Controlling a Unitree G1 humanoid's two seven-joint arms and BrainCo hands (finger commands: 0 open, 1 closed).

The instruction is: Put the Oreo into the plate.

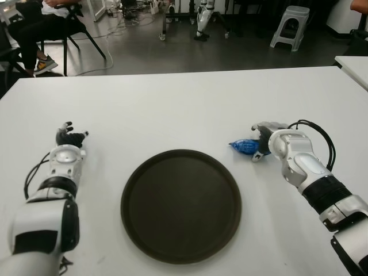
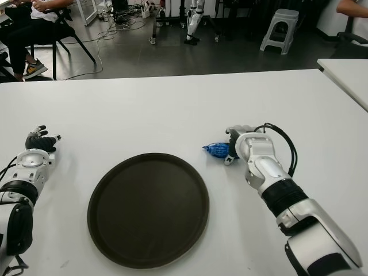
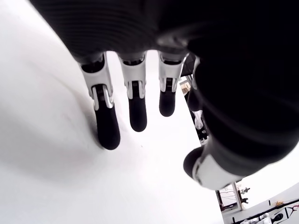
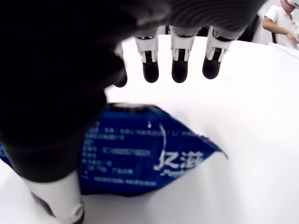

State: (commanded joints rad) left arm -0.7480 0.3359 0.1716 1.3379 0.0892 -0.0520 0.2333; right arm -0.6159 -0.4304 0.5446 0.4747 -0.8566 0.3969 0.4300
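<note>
Right hand (image 1: 263,142) low over white table (image 1: 172,109), right of plate, fingers (image 4: 180,65) extended and spread above blue Oreo packet (image 4: 140,154); thumb beside packet, nothing gripped. Oreo packet (image 1: 244,146) lies flat on table, just beside hand's fingertips, near upper right rim of plate, outside it. Round dark plate (image 1: 181,206) at table centre. Left hand (image 1: 70,138) idle, well left of plate, fingers (image 3: 105,121) straight and relaxed, holding nothing. Beyond table: grey stool (image 1: 290,26), seated person (image 1: 40,29).
</note>
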